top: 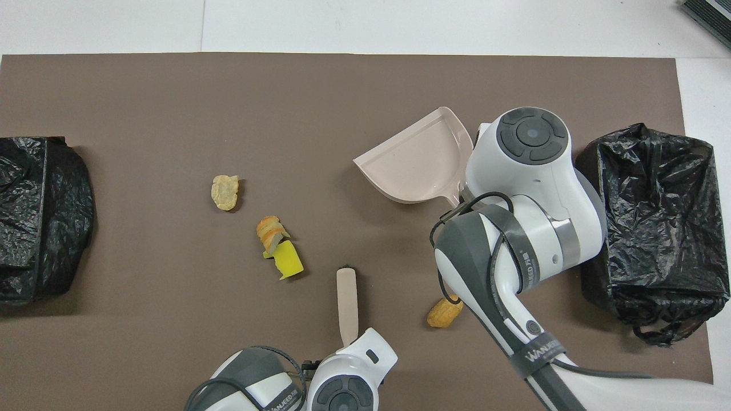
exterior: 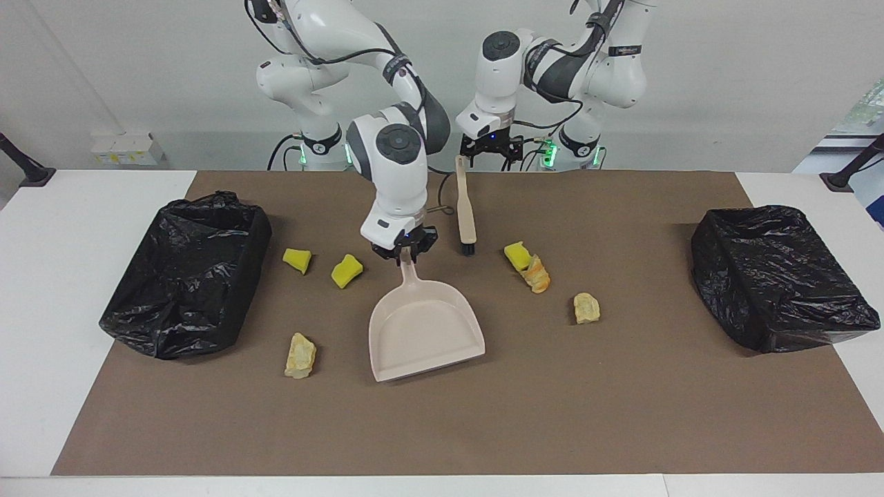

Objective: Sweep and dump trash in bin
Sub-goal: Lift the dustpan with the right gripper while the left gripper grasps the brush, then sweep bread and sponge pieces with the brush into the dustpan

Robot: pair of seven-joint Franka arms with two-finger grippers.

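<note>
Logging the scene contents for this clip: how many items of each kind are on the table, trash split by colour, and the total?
Yellow sponge chunks: 3
Tan bread lumps: 4
Black-bagged bins: 2
Beige dustpan: 1
Beige brush: 1
Total: 11

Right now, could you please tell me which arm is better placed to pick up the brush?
Left. The left pincer is at the handle end of the brush, while the right pincer is shut on the handle of the dustpan.
</note>
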